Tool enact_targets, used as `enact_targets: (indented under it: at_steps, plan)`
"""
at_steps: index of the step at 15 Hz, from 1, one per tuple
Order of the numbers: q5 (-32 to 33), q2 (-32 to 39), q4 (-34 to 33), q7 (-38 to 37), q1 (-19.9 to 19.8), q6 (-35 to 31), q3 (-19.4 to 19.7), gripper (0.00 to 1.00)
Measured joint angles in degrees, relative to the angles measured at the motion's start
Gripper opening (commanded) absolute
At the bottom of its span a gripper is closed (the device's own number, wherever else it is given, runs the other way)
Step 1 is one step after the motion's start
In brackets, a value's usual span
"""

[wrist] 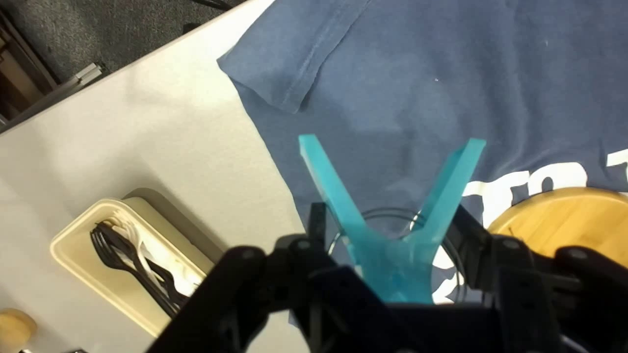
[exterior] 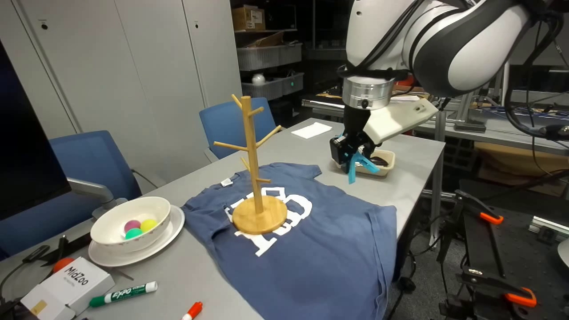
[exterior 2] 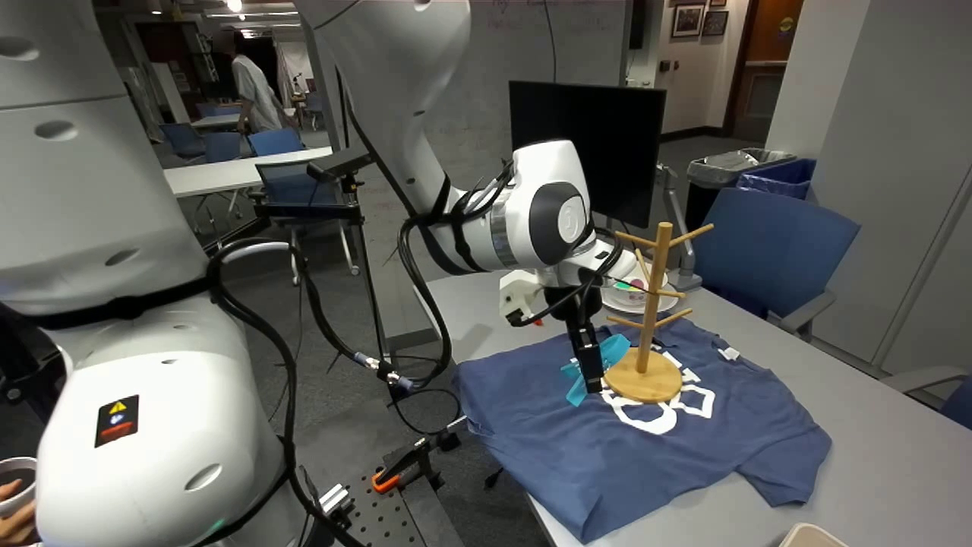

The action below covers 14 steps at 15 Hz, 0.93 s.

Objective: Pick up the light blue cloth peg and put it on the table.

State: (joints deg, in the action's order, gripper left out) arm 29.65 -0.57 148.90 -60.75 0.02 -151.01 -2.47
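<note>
The light blue cloth peg [wrist: 395, 267] sits between the black fingers of my gripper [wrist: 390, 213], its two arms spread in a V past the fingertips. The fingers press against its sides; the rear of the peg is hidden. The peg also shows in both exterior views [exterior: 354, 168] [exterior 2: 613, 351], hanging from the gripper [exterior 2: 591, 380]. It is held in the air near the shirt's edge and the wooden stand. The light grey table [exterior: 415, 153] lies below, and its bare surface also shows in the wrist view [wrist: 186, 157].
A blue shirt [exterior: 333, 253] lies on the table with a wooden stand [exterior: 260, 215] standing on it. A cream tray [wrist: 73, 245] holds black cutlery. A bowl [exterior: 151, 213] on a plate, a green marker [exterior: 124, 294] and a white box [exterior: 71, 289] are at the other end.
</note>
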Motion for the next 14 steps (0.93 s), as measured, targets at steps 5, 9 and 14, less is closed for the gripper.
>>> enact_targets:
  at_steps: [5,9,14]
  plan:
    - [-0.3,4.25,-2.17,-0.16,-0.02,-0.03,2.22,0.36]
    - [-6.02,10.86,-6.37,1.55,-0.02,-0.6,3.88,0.36]
    - [-17.56,19.72,-12.52,7.41,0.13,-1.16,4.01,0.36]
